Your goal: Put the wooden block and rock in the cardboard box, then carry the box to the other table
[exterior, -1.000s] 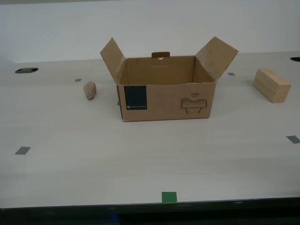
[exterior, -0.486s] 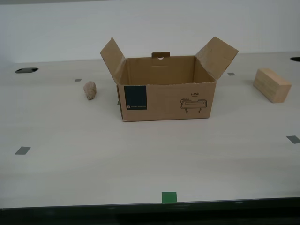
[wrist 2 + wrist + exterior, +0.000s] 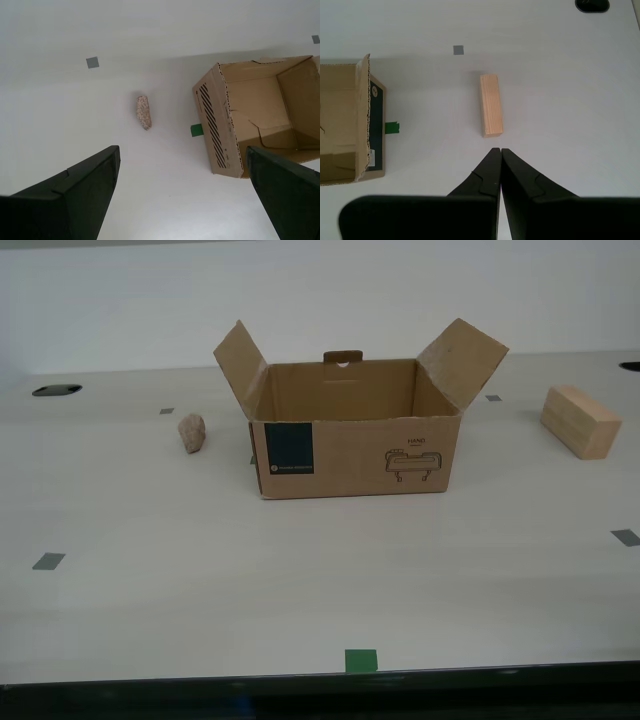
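Observation:
The cardboard box (image 3: 355, 435) stands open in the middle of the smooth white table, flaps raised, nothing visible inside. The rock (image 3: 191, 432) lies beside it toward the exterior view's left; the wooden block (image 3: 579, 421) lies at the exterior view's right. My second gripper (image 3: 182, 195) hangs open high above the table, with the rock (image 3: 143, 111) and the box (image 3: 260, 115) below it. My first gripper (image 3: 500, 152) is shut and empty, its tips just short of the wooden block (image 3: 490, 104), with the box (image 3: 350, 120) off to one side. No arm appears in the exterior view.
Grey tape squares (image 3: 47, 561) and a green tape mark (image 3: 361, 660) dot the tabletop. A dark hole (image 3: 56, 390) sits at the exterior view's far left. The table's front edge runs along the bottom of the exterior view. A white wall stands behind.

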Available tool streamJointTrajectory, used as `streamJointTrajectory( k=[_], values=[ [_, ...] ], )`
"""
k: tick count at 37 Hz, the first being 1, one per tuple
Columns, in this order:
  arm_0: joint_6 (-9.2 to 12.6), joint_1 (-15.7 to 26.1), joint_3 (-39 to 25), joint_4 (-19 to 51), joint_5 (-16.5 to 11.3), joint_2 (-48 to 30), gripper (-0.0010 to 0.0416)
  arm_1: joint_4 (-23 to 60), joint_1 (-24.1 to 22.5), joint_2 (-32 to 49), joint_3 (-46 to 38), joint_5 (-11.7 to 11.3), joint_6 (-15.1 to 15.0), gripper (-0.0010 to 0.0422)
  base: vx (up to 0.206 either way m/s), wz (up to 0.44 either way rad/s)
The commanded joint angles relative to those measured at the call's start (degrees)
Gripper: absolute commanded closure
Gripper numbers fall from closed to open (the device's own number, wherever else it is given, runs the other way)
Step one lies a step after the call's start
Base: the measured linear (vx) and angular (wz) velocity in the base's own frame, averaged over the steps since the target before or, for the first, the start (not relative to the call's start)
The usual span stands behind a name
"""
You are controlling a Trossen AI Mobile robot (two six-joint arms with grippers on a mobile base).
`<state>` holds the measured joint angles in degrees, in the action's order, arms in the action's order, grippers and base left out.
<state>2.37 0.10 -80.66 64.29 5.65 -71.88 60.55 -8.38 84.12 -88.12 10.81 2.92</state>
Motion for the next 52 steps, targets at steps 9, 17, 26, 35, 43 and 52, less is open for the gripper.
streamJointTrajectory(
  k=[9,17,26,35,43,52],
  values=[
    [0.4,0.0,0.0,-1.1,0.2,0.0,0.0405,-0.2,0.0,0.0,0.0,0.2,-0.6,0.0073,0.0,0.0],
    [0.6,0.0,-0.1,-1.5,-0.9,0.0,0.0404,-0.3,0.0,0.0,0.0,0.2,-0.6,0.0073,0.0,0.0],
    [0.7,0.0,0.0,-1.5,-1.9,0.0,0.0403,-0.3,0.0,0.0,0.0,0.2,-0.6,0.0074,0.0,0.0],
    [0.9,0.0,0.0,-1.1,-2.0,0.0,0.0402,-0.5,0.0,0.0,0.0,0.2,-0.5,0.0073,0.0,0.0],
    [1.3,0.0,0.0,-1.2,-2.4,0.0,0.0329,-0.4,0.0,0.0,0.0,0.2,-0.3,0.0074,0.0,0.0],
    [1.6,0.0,-0.1,-1.2,-2.4,0.0,0.0167,-0.4,0.0,0.0,0.0,0.2,-0.3,0.0074,0.0,0.0]
  ],
)
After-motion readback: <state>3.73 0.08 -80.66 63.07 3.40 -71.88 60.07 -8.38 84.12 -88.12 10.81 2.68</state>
